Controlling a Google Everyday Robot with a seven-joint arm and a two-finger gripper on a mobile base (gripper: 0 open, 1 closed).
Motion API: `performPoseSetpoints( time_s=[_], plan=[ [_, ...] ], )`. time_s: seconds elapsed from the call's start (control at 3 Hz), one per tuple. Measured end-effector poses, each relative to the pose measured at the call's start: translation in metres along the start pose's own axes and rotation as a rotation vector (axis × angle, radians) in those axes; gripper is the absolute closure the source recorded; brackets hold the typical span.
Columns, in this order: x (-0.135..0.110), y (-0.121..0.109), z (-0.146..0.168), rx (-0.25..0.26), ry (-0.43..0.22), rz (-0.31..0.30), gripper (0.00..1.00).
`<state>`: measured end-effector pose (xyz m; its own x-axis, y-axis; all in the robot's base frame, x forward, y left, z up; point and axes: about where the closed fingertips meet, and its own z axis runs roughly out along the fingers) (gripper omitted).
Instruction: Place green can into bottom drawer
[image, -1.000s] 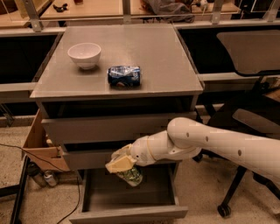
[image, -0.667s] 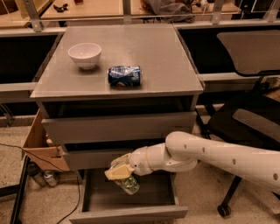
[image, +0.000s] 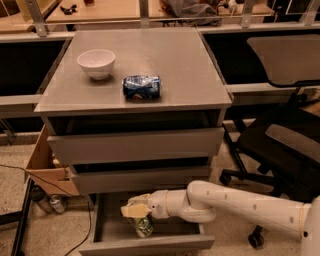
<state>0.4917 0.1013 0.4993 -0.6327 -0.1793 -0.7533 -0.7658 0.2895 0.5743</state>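
The bottom drawer (image: 150, 245) is pulled open at the foot of the grey-brown cabinet. My gripper (image: 136, 211) reaches in from the right over the drawer's left half. It is shut on the green can (image: 143, 226), which hangs below the pale fingers inside the drawer box, low near its floor. My white arm (image: 240, 202) runs from the lower right corner across the drawer's front.
A white bowl (image: 96, 63) and a blue-and-white can (image: 142, 86) lie on the cabinet top (image: 175, 55). Two shallower drawers (image: 135, 146) sit above, shut or nearly so. A cardboard box (image: 45, 167) stands at the left, a black office chair (image: 280, 145) at the right.
My gripper has moved down and slightly left with the green can, lowering it from the drawer's opening deeper into the bottom drawer.
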Motion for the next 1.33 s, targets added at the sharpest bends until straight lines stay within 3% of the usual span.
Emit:
performPoseSetpoints(
  time_s=[0.67, 1.33],
  plan=[
    [0.045, -0.048, 0.032, 0.014, -0.038, 0.144, 1.0],
    [0.08, -0.104, 0.061, 0.078, -0.04, 0.35, 1.0]
  ],
)
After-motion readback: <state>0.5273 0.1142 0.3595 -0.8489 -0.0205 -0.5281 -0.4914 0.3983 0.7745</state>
